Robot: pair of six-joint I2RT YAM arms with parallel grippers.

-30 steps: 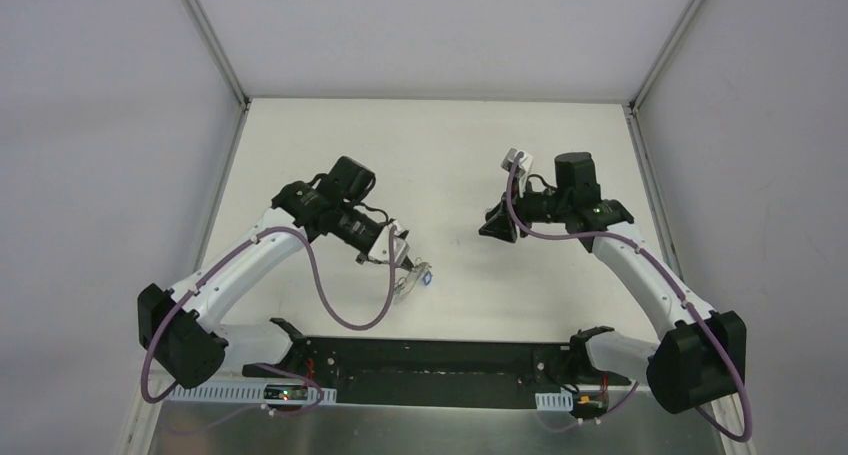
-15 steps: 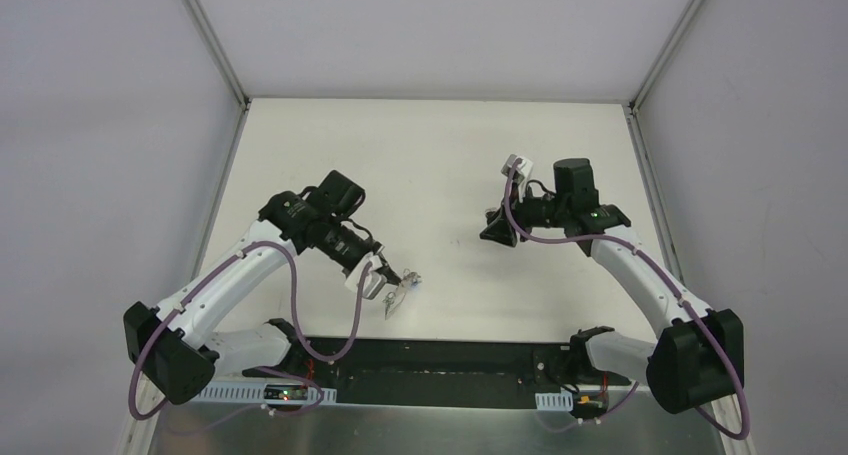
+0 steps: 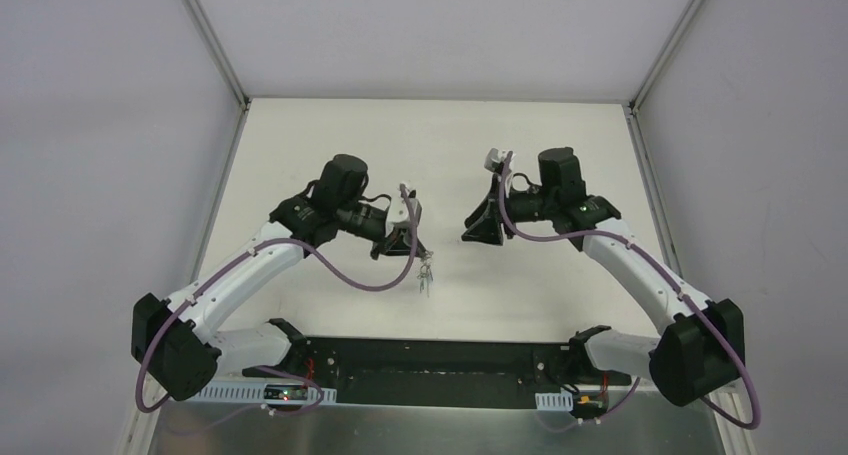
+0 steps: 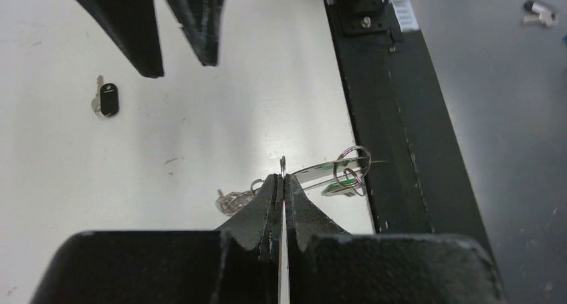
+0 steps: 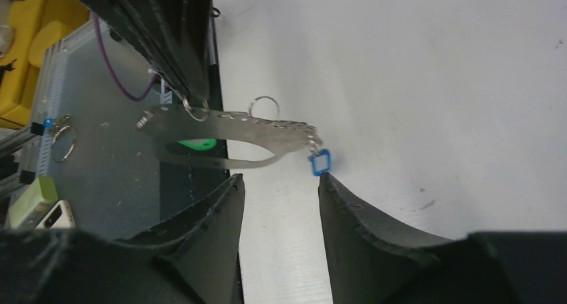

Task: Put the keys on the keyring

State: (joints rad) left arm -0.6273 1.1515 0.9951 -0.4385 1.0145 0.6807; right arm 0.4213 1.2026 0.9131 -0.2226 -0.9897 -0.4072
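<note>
The keyring (image 3: 426, 273) hangs in the air over the near middle of the desk (image 3: 330, 135), dangling from the left claw (image 4: 282, 184), which is pinched tight on one of its thin metal rings. From the right wrist view the grey strap loop (image 5: 227, 127) stretches out sideways, with a short silvery chain (image 5: 287, 125) running along it. The blue key (image 5: 319, 162) sits at the chain's end, right at the tip of one right finger (image 5: 341, 204); whether it touches I cannot tell. The green key (image 5: 196, 144) shows through the middle of the strap loop, in among the bunch. The right claw (image 5: 281, 178) faces the keyring from the other side with its jaws about half apart and nothing between them. The black key (image 4: 108, 99) lies flat on the desk by itself, well apart from the bunch and below the right claw's fingers as the left wrist camera sees them
</note>
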